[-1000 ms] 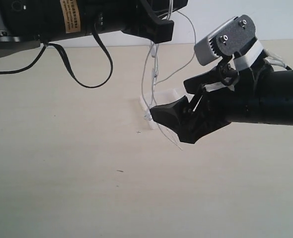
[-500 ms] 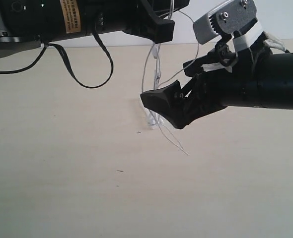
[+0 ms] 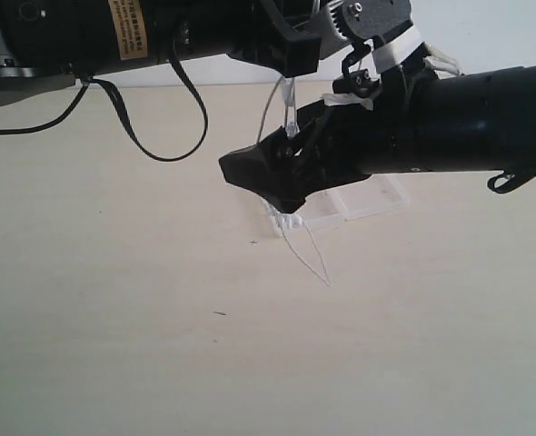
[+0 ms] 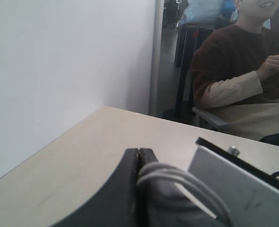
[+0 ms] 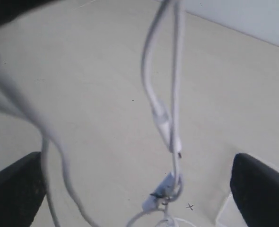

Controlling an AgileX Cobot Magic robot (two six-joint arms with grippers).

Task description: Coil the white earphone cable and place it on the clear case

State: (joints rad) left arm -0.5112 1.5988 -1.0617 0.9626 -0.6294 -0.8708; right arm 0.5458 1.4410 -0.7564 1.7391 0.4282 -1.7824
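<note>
Left gripper (image 3: pixel 291 50): clamped shut high above the table (image 3: pixel 114 345), with several strands of the white earphone cable (image 3: pixel 289 104) pinched between its jaws (the left wrist view shows the strands (image 4: pixel 177 177) bunched right at the closed tips (image 4: pixel 138 156)).

Right gripper (image 3: pixel 263 173): jaws spread wide and holding nothing. In the right wrist view the two dark fingertips (image 5: pixel 16 189) stand far apart, and the hanging cable (image 5: pixel 175 94) drops between them without touching either.

Cable: it hangs from the left gripper in long loose loops. Its lower end hangs in a small clump above the table near the case, and one thin loop dangles below the clump.

Clear case (image 3: pixel 368 198): lies flat on the table under the right arm. As far as can be seen, none of the cable is on it.

Just changed: over the last second the right gripper has risen and swung across toward the left arm, from low beside the clump to level with the hanging strands. Its jaws have finished opening. The case, mostly hidden by that arm a moment ago, now shows. The left gripper has not moved.

Meaning for the task: the right gripper looks set for a fresh bite on the hanging strands, probably to gather another loop. The coil is not formed and placing has not begun.

Risk: the wire is very thin, so it could slip out of a closing grip.
</note>
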